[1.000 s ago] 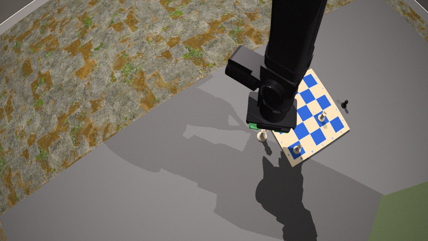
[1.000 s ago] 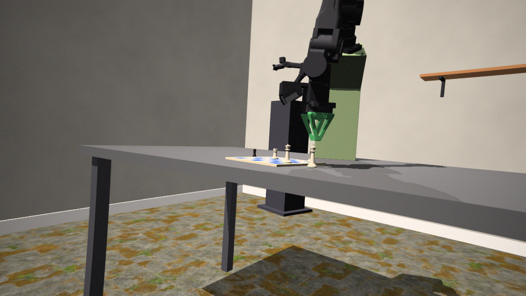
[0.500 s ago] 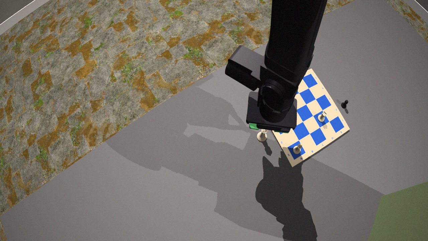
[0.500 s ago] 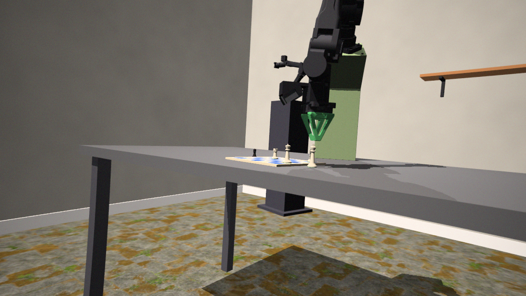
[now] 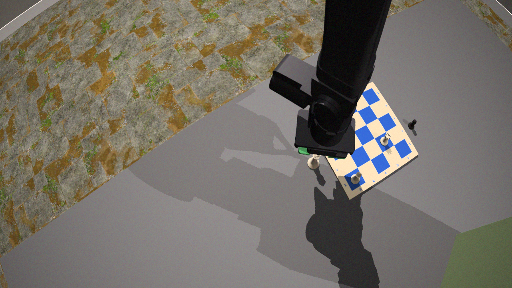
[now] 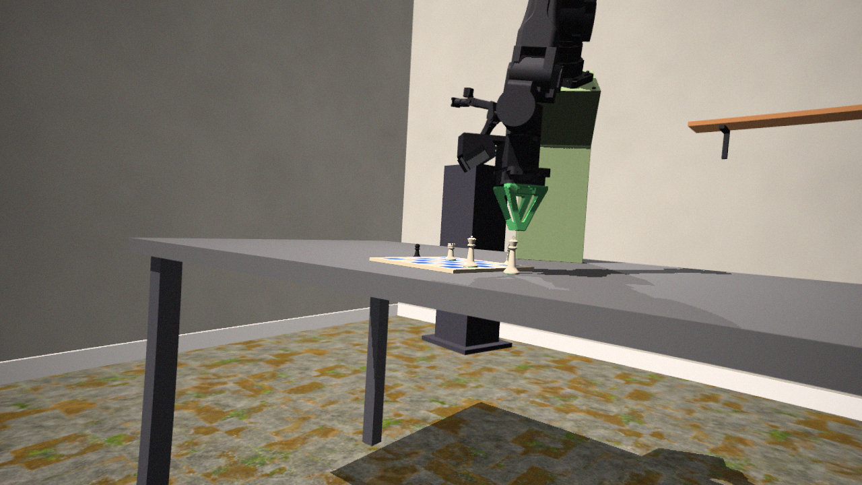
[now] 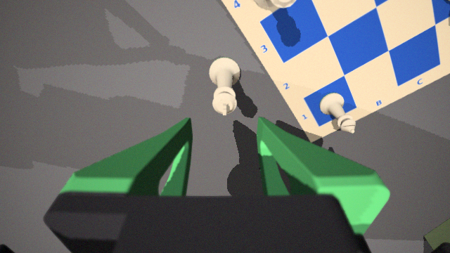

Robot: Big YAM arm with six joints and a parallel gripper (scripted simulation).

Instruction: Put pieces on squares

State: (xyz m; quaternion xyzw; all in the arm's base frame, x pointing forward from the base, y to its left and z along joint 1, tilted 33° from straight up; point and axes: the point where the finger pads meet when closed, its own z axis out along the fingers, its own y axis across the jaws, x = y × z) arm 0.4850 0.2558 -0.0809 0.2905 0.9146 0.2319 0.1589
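The white king (image 5: 314, 161) stands upright on the table just left of the board (image 5: 375, 143), beside row 3; it also shows in the side view (image 6: 511, 256) and the wrist view (image 7: 224, 88). My gripper (image 7: 224, 126) (image 6: 518, 228) hangs above the king, its green fingers open and empty, their tips clear of the king's top. The white rook (image 5: 385, 139) stands upright on D2. The black pawn (image 5: 412, 123) stands on the table off the board's far right side.
A white piece (image 7: 337, 110) (image 5: 355, 176) stands on A1. Another white piece (image 7: 274, 3) shows at the wrist view's top edge near row 4; the arm hides it from above. A green block (image 5: 479, 254) sits at the table's near right corner.
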